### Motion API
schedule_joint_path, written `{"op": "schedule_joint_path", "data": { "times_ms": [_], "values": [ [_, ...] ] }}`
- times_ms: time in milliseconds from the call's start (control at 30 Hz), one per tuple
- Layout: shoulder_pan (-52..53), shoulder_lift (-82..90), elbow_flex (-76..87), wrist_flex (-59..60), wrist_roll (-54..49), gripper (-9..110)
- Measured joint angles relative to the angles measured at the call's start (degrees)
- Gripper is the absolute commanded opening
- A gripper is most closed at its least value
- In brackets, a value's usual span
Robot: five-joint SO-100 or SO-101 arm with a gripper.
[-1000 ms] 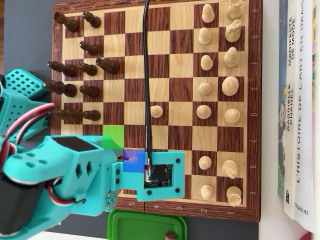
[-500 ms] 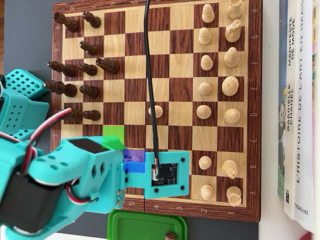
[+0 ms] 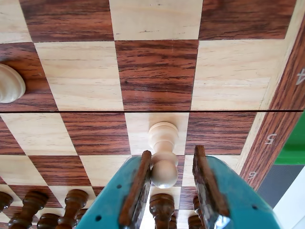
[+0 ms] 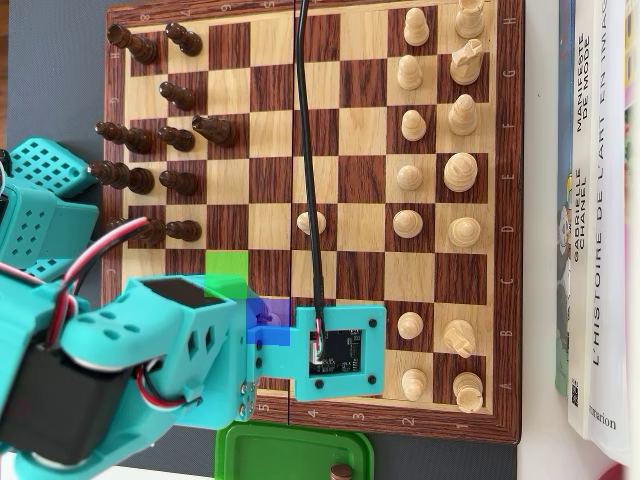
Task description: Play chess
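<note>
1. Wrist view: gripper [image 3: 176,164] is sitting with jaws spread, straddling a light pawn [image 3: 163,152]. The left pad is just beside or touching the pawn's head; the right pad is standing clear of it with a visible gap. Reading it as released, not clamping.
2. The light pawn is standing upright on a light square of the chessboard [image 3: 81,76], one rank past the board's centre hinge line, close to the numbered edge where "5" is showing.
3. Dark pieces [image 3: 161,207] are lining the bottom of the wrist view, beyond the gripper; one is showing right between the jaws, behind the pawn.
4. Another light piece [image 3: 10,83] is poking in at the left edge of the wrist view, on a dark square.
5. Overhead view: the teal arm [image 4: 150,360] is covering the board's lower-left corner, and the wrist camera board [image 4: 338,348] is hiding the jaws there.
6. A green patch [image 4: 226,272] and a blue patch [image 4: 268,320] are overlaying two diagonally adjacent squares next to the arm.
7. A black cable [image 4: 308,160] is running down across the board to the camera board.
8. A green container [image 4: 290,450] is sitting just below the board edge; books [image 4: 598,200] are lying to the right of the board.
</note>
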Motion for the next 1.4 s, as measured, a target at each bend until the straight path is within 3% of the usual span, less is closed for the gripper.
{"op": "schedule_joint_path", "data": {
  "times_ms": [367,767,1400],
  "values": [
    [0.0,0.0,0.0,0.0,0.0,13],
    [0.0,0.0,0.0,0.0,-0.44,5],
    [0.09,0.0,0.0,0.0,-1.23,5]
  ]
}}
